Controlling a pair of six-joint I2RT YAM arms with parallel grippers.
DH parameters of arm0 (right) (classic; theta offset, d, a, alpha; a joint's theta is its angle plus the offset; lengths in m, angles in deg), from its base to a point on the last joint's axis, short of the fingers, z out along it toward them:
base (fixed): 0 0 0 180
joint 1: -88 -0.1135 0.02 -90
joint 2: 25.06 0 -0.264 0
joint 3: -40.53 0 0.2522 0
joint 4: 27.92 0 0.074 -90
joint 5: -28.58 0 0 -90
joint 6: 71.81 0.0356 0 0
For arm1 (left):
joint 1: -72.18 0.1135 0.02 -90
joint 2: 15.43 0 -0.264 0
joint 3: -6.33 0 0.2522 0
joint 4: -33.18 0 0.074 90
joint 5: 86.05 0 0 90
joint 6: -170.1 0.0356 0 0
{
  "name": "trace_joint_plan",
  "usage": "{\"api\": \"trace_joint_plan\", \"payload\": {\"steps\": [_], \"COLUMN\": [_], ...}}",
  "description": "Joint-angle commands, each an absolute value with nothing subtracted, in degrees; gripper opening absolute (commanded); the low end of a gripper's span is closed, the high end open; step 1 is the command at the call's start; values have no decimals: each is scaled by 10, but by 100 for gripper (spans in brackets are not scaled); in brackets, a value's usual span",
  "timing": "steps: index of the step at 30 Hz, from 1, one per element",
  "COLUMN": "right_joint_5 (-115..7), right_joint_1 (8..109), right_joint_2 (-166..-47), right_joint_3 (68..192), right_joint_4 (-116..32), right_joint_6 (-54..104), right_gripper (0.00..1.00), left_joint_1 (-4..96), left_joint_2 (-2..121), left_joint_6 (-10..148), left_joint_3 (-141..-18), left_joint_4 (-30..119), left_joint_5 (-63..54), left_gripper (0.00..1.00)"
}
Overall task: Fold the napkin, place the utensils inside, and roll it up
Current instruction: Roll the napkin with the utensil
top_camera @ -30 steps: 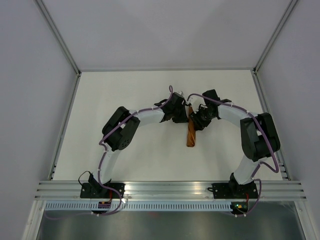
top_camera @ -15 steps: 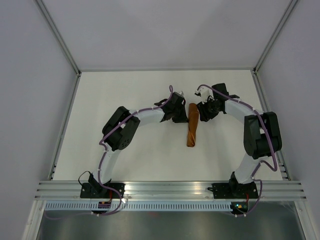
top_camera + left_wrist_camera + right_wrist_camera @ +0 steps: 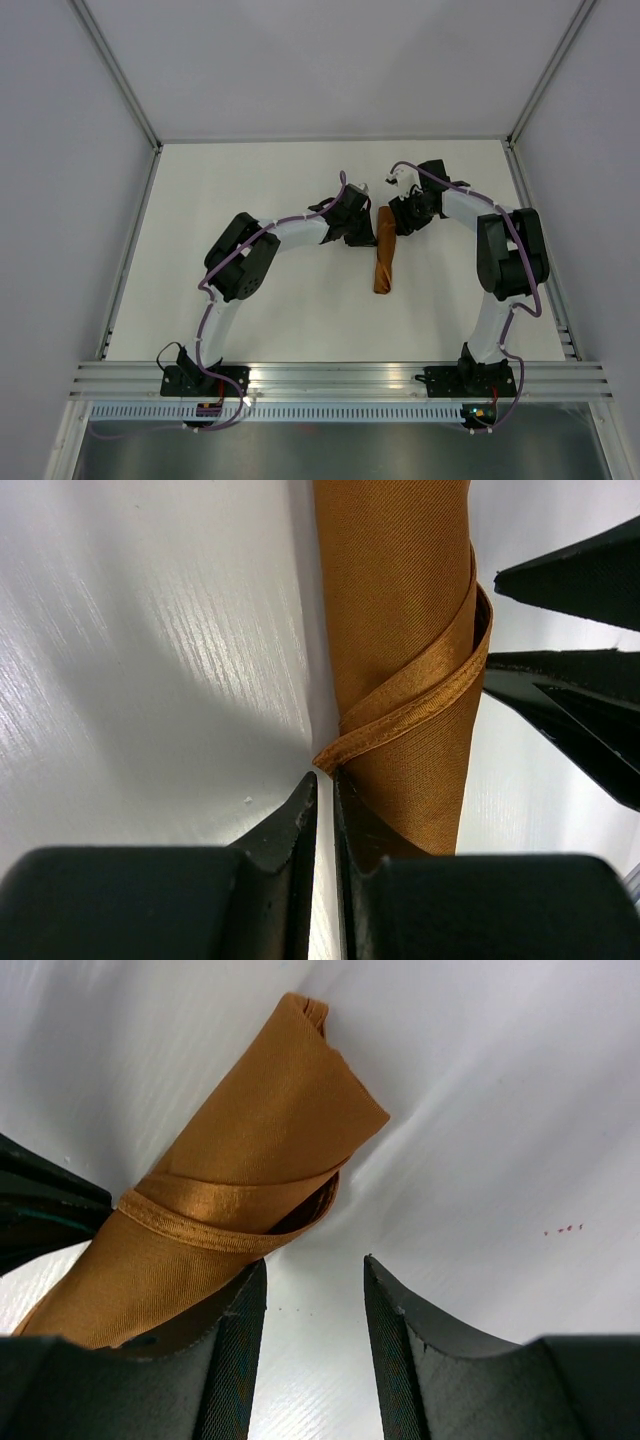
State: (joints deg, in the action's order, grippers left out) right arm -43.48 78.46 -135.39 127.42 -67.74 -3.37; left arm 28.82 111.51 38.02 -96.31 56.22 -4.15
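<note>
The napkin [image 3: 383, 258] lies on the white table as a tight rust-orange roll, its hemmed edge wrapped across it [image 3: 400, 610] [image 3: 250, 1180]. The utensils are hidden. My left gripper [image 3: 366, 232] sits at the left of the roll's middle. Its jaws are closed to a thin slit [image 3: 325, 777] with only white table showing in it, and the tips are at the hem's corner. My right gripper [image 3: 398, 222] is on the roll's right side. It stands open [image 3: 315, 1265] over bare table, with the roll against the outside of its left finger.
The right gripper's dark fingers [image 3: 570, 710] show at the right edge of the left wrist view, close to the roll. The table's raised frame [image 3: 150, 250] runs along its sides, and both arm bases stand at the near rail [image 3: 330, 380].
My right gripper has moved from the roll's middle toward its far end, toward the back of the table, and its arm has swung. The left gripper and the roll have stayed put.
</note>
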Motion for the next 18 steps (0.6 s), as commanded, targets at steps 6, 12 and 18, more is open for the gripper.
{"api": "trace_joint_plan", "payload": {"steps": [6,12,18], "right_joint_5": [-438,-443,-447], "right_joint_1": [783,783,789], "right_joint_2": [-1362,-1358,-1341], "right_joint_3": [1299,1300,1311], "right_joint_4": [-684,-683,-694], "right_joint_6": [-13,-13,-12], "right_gripper": [50,50,50], "left_joint_1": [289,290,305], "left_joint_2": [1132,1113,1063], "left_joint_6": [403,407,415], "left_joint_3": [-973,-966,-933], "left_joint_4": [593,589,573], "left_joint_5": [-66,-63,-55], "left_gripper": [15,21,28]}}
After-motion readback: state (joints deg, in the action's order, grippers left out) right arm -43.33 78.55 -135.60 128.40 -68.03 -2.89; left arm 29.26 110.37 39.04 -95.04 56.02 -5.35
